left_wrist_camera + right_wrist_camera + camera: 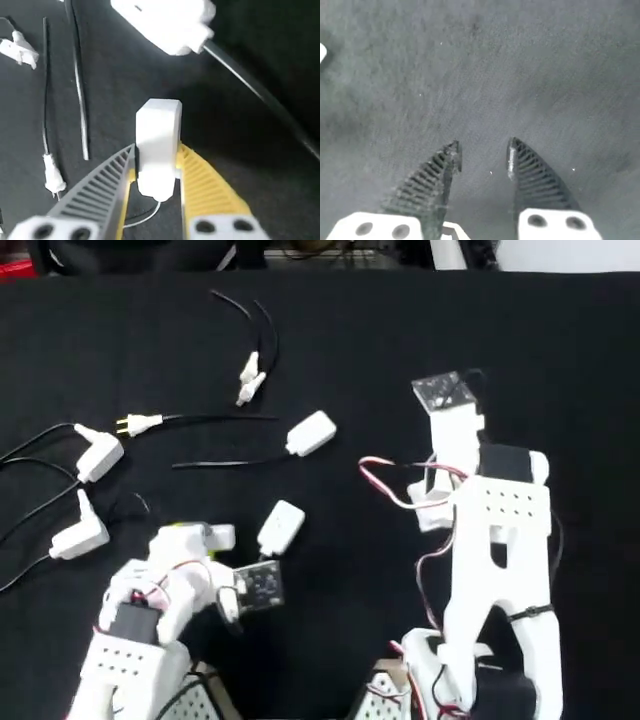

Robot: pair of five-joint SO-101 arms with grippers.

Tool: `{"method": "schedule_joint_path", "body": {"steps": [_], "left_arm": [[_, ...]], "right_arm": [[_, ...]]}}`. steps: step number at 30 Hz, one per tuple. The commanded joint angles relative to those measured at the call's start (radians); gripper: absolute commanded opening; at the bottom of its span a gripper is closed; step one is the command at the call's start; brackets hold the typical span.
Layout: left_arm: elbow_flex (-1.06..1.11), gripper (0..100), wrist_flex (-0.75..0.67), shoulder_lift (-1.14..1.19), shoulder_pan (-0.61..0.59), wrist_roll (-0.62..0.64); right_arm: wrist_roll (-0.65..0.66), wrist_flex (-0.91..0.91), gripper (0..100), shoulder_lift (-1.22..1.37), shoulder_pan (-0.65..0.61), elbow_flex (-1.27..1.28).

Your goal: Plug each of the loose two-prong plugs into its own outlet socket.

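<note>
My left gripper (155,160) is shut on a white rectangular block (158,140), which stands upright between the grey and yellow fingers; in the high view this block (281,525) lies just ahead of the left arm. A second white block (167,20) on a black cable lies just beyond it (311,432). A two-prong plug (140,423) lies at the left, its prongs pointing at a white socket (99,456). Another white socket (79,533) lies below that one. My right gripper (482,150) stands open over bare black cloth (445,392).
Two small white plugs (250,377) on black leads lie at the back centre. Black cables (35,490) trail off the left edge. The black cloth (560,360) covers the table.
</note>
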Motion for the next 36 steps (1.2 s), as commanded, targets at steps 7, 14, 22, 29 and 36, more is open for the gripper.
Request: {"method": "schedule_joint_path", "body": {"steps": [7, 14, 22, 29, 36], "left_arm": [[-0.196, 37, 0.465, -0.238, -0.024, -0.055], [-0.506, 28, 0.517, -0.249, -0.041, 0.272], [-0.51, 22, 0.488, -0.249, -0.292, 0.543], [-0.3, 22, 0.218, -0.25, -0.547, 0.977], [-0.151, 22, 0.123, -0.249, -0.581, 1.048]], "right_arm": [[0.005, -0.017, 15.3, -0.001, 0.009, -0.012], [0.055, -0.077, 15.0, -0.001, -0.155, -0.022], [0.146, -0.256, 15.2, 0.096, -0.351, -0.025], [0.261, -0.387, 15.2, 0.294, -0.425, -0.074], [-0.132, -0.592, 15.2, 0.348, -0.42, -0.127]]}}
